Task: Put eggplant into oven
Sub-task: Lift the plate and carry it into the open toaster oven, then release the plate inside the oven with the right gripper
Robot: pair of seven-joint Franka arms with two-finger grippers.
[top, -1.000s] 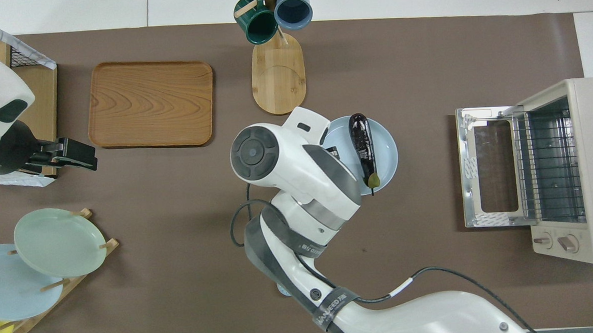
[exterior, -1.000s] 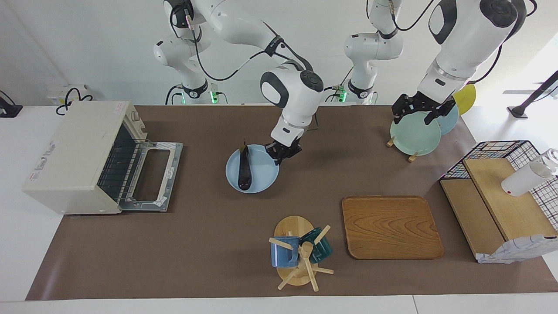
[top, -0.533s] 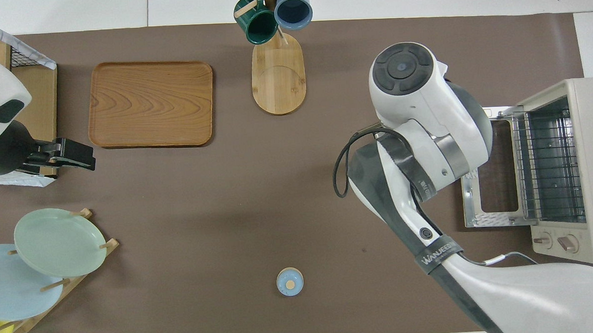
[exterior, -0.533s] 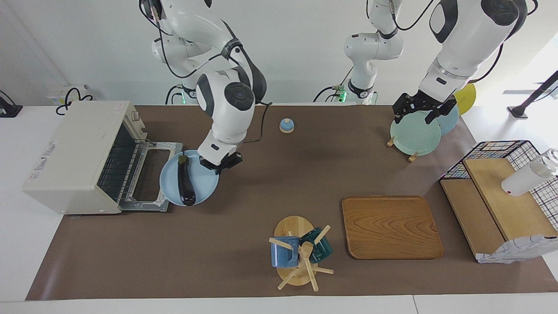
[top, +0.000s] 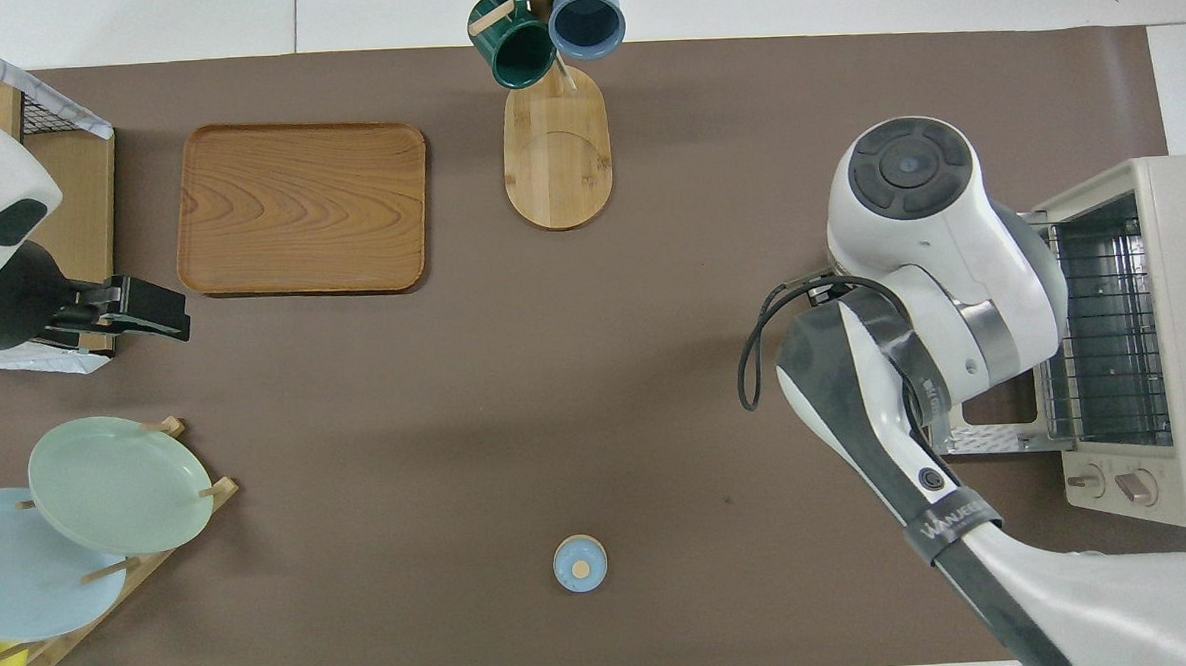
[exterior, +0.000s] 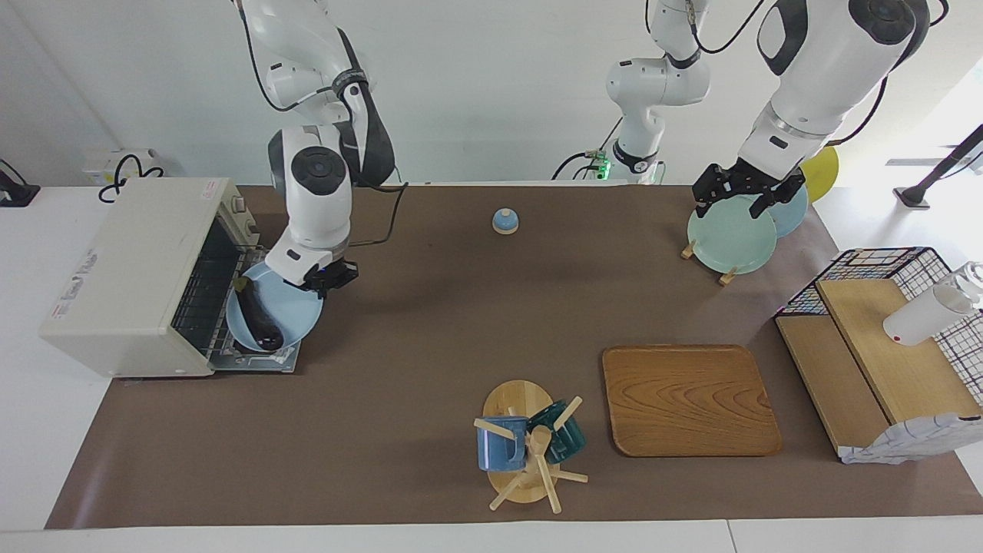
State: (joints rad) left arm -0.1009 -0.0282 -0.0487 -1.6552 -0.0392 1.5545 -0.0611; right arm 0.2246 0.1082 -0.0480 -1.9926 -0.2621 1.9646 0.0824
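Lying lengthwise on a pale blue plate (exterior: 288, 307) over the oven's (exterior: 130, 273) dropped door, the eggplant (exterior: 257, 316) points into the cavity, the right gripper (exterior: 329, 278) clamping the plate's rim away from the oven, while the left gripper (exterior: 743, 192), fingers spread, waits over the plate rack (exterior: 729, 238).

Light is bright, even and diffuse, coming mostly from above. In the facing view strong daylight washes out the corner at the left arm's end, paling the floor there. Shadows on the brown counter (exterior: 430, 384) are soft and faint: a dim smudge beneath the mug rack (exterior: 530, 453), a thin edge along the wooden tray (exterior: 691, 399). Both views are sharp, without motion blur.
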